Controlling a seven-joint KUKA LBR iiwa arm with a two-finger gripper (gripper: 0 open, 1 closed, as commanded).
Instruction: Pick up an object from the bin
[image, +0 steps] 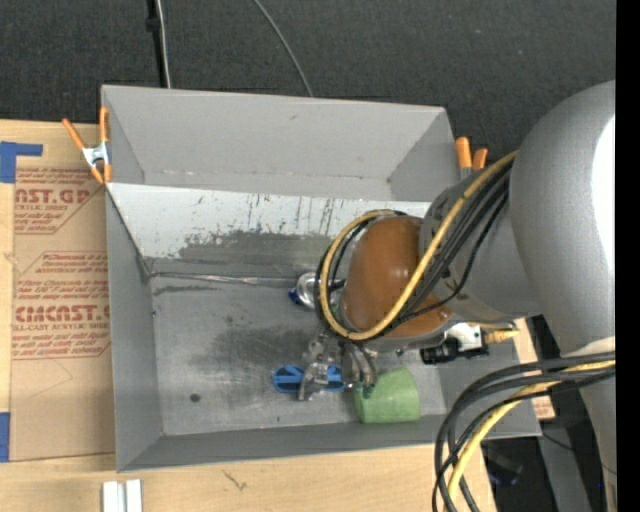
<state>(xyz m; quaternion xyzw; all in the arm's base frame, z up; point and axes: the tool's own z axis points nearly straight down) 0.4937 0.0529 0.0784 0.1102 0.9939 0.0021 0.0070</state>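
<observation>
Few small things lay in the bin (205, 335), gripper (330, 374) was down at a blue piece (288, 379) by the near wall, green block (390, 400) just beside, couldn't tell its grip.

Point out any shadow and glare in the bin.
Camera view: light is even, with no hard glare on the bin; a dull dark patch lies on its floor left of the gripper, shadow or scuffing, I cannot tell; the small blue thing and the green block by the gripper are plainly lit.
</observation>
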